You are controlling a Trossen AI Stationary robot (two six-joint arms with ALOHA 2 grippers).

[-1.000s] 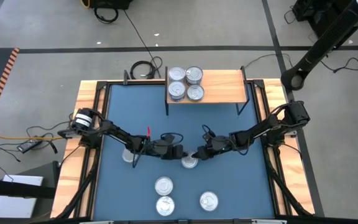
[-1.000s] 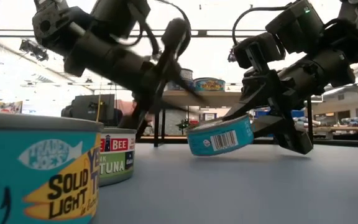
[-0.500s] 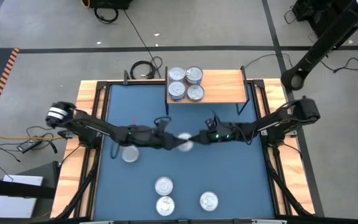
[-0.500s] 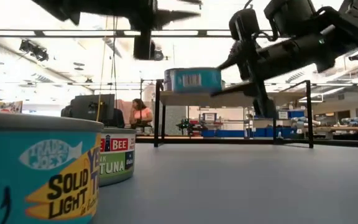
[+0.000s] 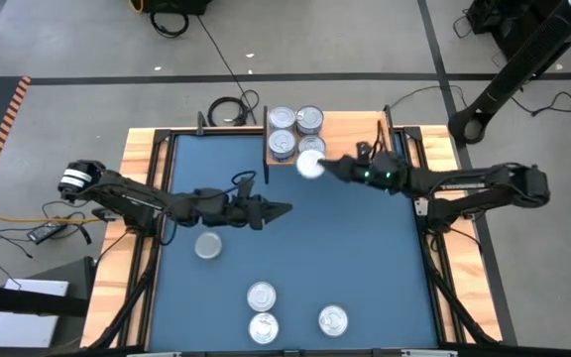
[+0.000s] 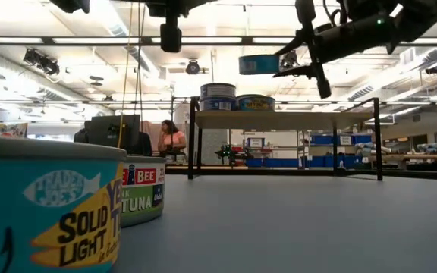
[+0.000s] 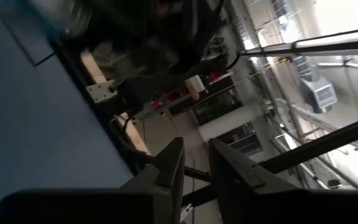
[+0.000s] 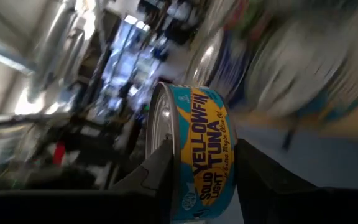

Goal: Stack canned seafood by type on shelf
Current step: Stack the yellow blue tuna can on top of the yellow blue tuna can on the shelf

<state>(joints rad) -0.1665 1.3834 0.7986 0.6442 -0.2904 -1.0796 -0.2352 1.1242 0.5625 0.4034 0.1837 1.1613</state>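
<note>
Blue table (image 5: 365, 268) bears loose tins; right gripper (image 5: 321, 167) grips a yellow-fin tuna can (image 5: 309, 165) above the shelf (image 5: 355, 139). Left gripper (image 5: 276, 209) hangs mid-table, fingers narrowly parted.

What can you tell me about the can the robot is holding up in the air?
The can is a small flat round tin with a shiny silver lid and a teal-blue label reading "Yellowfin Tuna". The right gripper pinches it between two dark fingers, one on each flat face. It hangs in the air above the wooden shelf, beside the cans stacked there, touching nothing else.
</note>
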